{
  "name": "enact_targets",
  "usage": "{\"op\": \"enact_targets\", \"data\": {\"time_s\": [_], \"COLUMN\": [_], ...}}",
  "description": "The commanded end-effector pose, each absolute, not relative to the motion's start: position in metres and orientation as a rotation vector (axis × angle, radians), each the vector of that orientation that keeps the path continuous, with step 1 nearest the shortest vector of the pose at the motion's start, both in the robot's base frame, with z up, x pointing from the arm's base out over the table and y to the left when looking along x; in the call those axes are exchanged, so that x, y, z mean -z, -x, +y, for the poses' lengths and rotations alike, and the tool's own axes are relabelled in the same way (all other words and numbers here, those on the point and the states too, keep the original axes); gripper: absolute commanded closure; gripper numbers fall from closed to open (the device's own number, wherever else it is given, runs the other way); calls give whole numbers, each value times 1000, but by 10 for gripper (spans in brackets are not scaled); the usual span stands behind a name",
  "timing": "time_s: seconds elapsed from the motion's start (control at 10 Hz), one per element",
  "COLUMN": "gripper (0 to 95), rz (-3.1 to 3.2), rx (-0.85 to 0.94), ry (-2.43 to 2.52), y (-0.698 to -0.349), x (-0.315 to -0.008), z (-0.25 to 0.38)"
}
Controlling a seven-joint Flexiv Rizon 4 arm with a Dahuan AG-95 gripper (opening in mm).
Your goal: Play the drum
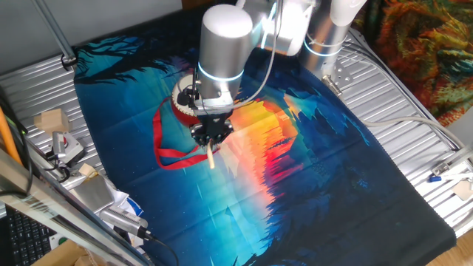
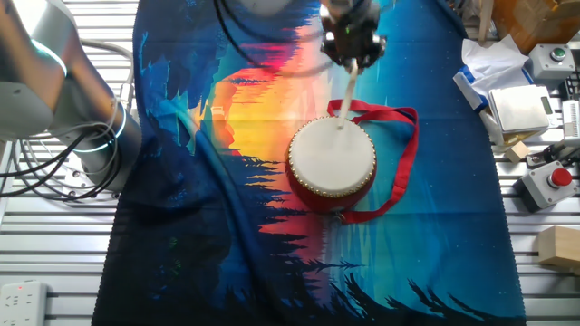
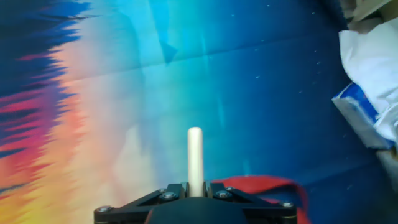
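Note:
The drum [image 2: 331, 163] stands on the printed cloth, cream skin up and red sides showing, with its red ribbon strap [image 2: 405, 158] looped round it. In one fixed view the arm hides most of the drum [image 1: 179, 100], and the ribbon [image 1: 171, 157] lies in front of it. My gripper [image 2: 352, 43] is shut on a thin pale wooden stick [image 2: 343, 98]. The stick's far end lies over the edge of the skin; I cannot tell if it touches. The hand view shows the jaws [image 3: 195, 186] clamped on the stick [image 3: 195, 155], with the ribbon [image 3: 273, 185] just beneath.
The colourful cloth [image 2: 227, 226] covers the metal table. Boxes, a red-button box [image 2: 551, 178] and a wooden block [image 2: 557, 246] sit along one side. White packets [image 3: 373, 74] lie near the cloth's edge. The arm's base [image 2: 54, 100] stands at the other side.

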State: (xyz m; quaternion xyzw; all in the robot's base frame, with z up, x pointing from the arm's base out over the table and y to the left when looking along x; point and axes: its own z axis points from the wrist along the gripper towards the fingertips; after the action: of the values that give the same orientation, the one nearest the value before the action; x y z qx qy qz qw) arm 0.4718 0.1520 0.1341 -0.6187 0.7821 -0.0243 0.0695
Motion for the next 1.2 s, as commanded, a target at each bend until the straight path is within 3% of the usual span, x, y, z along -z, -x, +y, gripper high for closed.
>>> {"op": "enact_targets", "data": {"time_s": [0.1,1.2], "gripper": [950,950], "rz": [2398,2419], "rx": [120,126], "ry": [1871,1890], "y": [-475,-478], "x": [-139,-139], "z": [155,159]}}
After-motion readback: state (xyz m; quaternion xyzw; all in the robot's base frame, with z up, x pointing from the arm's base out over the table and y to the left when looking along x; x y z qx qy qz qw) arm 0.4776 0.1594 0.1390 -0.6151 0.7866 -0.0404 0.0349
